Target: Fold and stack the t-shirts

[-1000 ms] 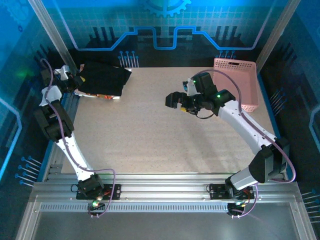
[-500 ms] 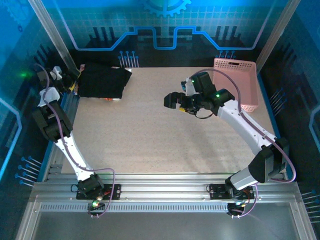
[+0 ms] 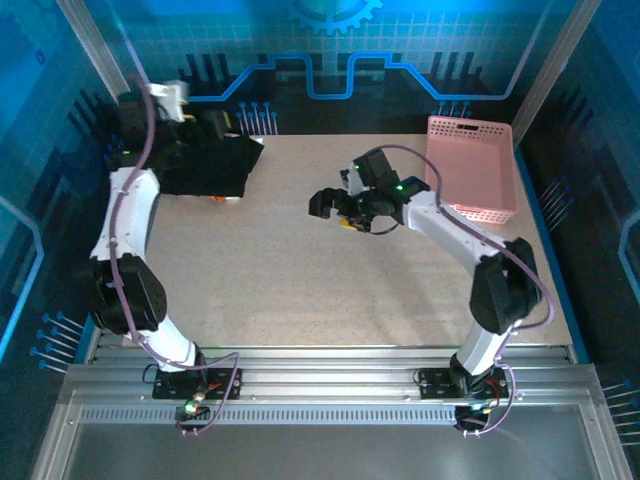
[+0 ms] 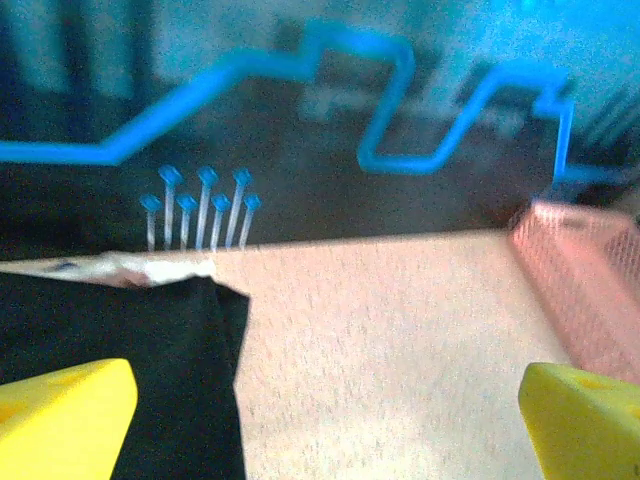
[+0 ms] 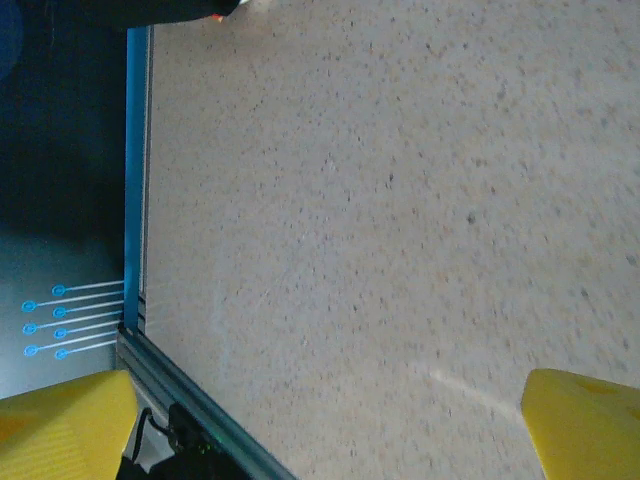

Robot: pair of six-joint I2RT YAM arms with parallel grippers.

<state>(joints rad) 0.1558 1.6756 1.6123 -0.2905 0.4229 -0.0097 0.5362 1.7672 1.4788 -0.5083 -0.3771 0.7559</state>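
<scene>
We see the black t-shirt (image 3: 205, 165) lying folded in the far left corner of the tabletop (image 3: 330, 290), its far edge close to the tabletop's back edge and its left side by the left rim. A sliver of the pale pink shirt (image 3: 216, 198), showing orange-red print, peeks from under its near edge, so the black one lies on top.

The left fingers (image 4: 60, 420) are raised by the black shirt's far edge, spread wide and holding nothing. The right fingers (image 5: 590, 420) hover over the bare middle of the tabletop, also spread wide and empty, well apart from the shirts.

The pink mesh basket (image 3: 480, 170) sits at the far right corner. Between the shirts and the basket the speckled beige surface lies open, as does the whole near half up to the aluminium rail (image 3: 320, 380). Blue-lit panels (image 3: 330, 50) wall the cell at the back and sides.
</scene>
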